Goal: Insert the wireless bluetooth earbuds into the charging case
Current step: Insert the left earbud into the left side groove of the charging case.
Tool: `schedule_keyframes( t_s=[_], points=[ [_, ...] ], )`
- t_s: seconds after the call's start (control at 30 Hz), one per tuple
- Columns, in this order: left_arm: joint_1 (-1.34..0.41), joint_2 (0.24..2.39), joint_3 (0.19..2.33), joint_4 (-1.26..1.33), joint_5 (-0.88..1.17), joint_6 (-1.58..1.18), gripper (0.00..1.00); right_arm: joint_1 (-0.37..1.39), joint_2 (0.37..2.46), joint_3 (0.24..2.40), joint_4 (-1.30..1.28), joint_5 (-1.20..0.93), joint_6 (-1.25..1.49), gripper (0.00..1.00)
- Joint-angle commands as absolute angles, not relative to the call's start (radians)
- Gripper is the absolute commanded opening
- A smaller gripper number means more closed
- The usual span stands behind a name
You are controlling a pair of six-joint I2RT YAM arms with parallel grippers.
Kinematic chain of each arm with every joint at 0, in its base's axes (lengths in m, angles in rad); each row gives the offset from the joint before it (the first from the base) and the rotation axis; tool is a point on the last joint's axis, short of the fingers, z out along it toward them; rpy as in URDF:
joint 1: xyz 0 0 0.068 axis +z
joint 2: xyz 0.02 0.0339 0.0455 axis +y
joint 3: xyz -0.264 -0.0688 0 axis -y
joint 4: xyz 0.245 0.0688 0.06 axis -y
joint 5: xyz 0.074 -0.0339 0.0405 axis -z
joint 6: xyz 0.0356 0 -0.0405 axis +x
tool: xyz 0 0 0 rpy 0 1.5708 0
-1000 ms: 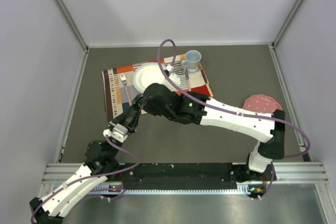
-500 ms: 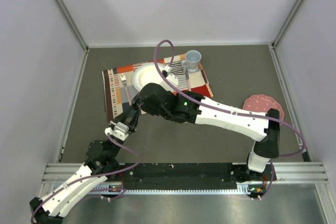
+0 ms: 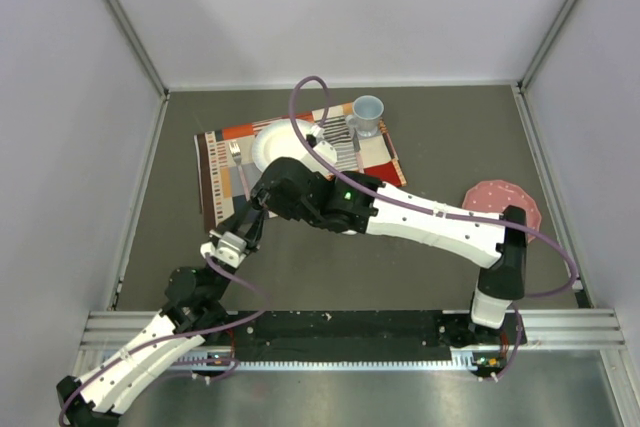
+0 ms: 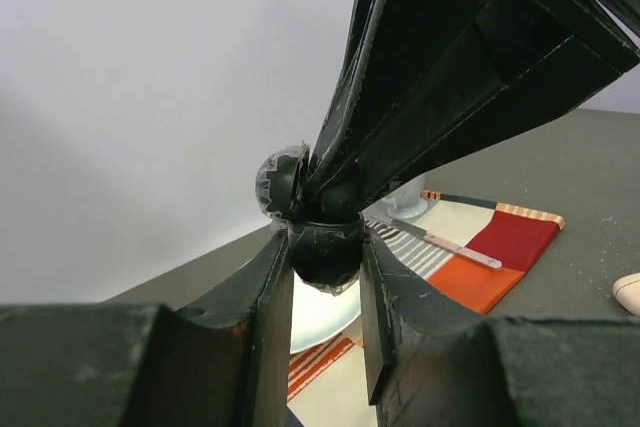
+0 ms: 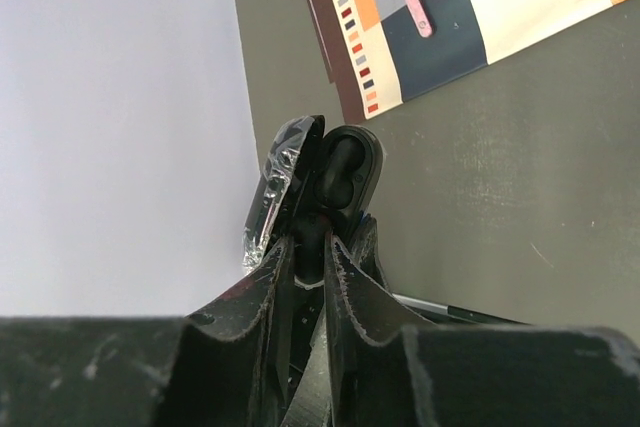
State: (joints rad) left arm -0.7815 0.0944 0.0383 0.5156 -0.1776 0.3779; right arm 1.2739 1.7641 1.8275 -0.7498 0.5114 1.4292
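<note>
Black left claw (image 3: 252,217) and right claw (image 3: 268,195) are meeting before the striped mat (image 3: 222,152) carrying plate (image 3: 275,142) and cup (image 3: 367,114); the right arm has been shifting leftward, covering both tips.

Left wrist: left claw is clamping the open case (image 4: 330,262).

Right wrist: right claw is sitting narrow at its cavity; whether it is pinching an earbud I cannot tell.
</note>
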Motion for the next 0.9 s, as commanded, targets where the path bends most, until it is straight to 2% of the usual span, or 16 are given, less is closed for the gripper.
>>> schedule_keyframes(
  t_s=[0.0,0.4,0.57,0.67,0.8,0.87],
  points=[
    [-0.792,0.104,0.018,0.617,-0.092,0.377,0.0,1.285,1.802,1.881,-0.732,0.454,1.428,0.17],
    [-0.793,0.14,0.02,0.627,-0.094,0.374,0.0,1.287,1.818,1.923,-0.729,0.428,1.365,0.22],
    [-0.793,0.14,0.02,0.632,-0.098,0.373,0.0,1.295,1.813,1.937,-0.73,0.426,1.332,0.27],
    [-0.793,0.129,0.02,0.626,-0.104,0.371,0.0,1.293,1.813,1.933,-0.729,0.433,1.316,0.35],
    [-0.793,0.117,0.017,0.623,-0.109,0.367,0.0,1.298,1.805,1.934,-0.724,0.433,1.299,0.37],
    [-0.793,0.115,0.017,0.621,-0.113,0.364,0.0,1.298,1.802,1.939,-0.724,0.437,1.267,0.4]
  ],
)
